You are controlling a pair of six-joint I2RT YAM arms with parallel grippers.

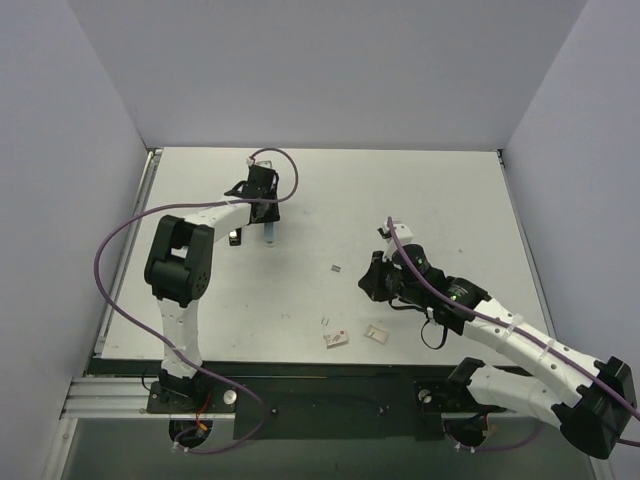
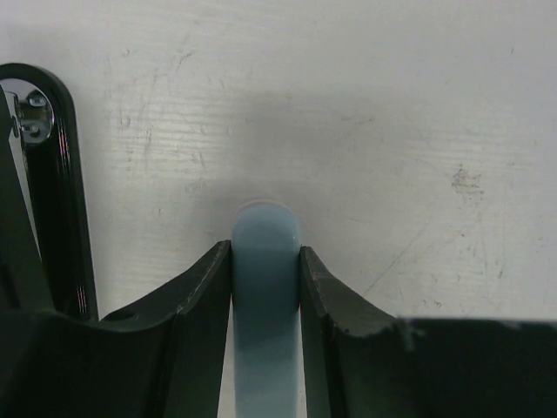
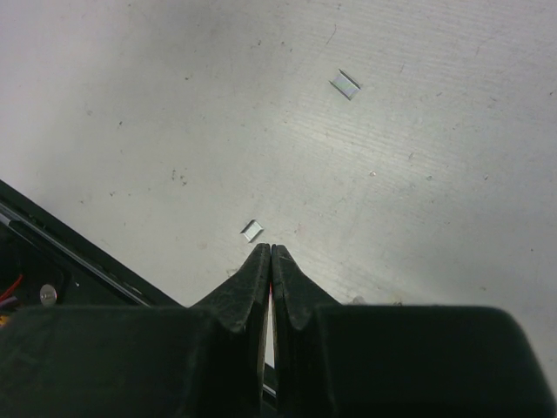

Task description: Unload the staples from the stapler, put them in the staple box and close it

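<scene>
The pale blue stapler stands toward the far left part of the worktop, well in from the far left corner. The left gripper is clamped on it: in the left wrist view both dark fingers press flat against its sides, and its rounded end pokes out just past their tips. Beside it to the left lies a black rounded bar with a metal fitting at its top end. The right gripper hangs over the middle of the worktop, a little toward the right edge, with its fingertips pressed together and nothing visible between them. Just beyond those tips a small staple piece lies on the surface, and a second staple piece lies farther off. Nearer the front edge, between the two arm bases, rest a short staple strip and a pale scrap with a reddish mark — close together, not touching.
</scene>
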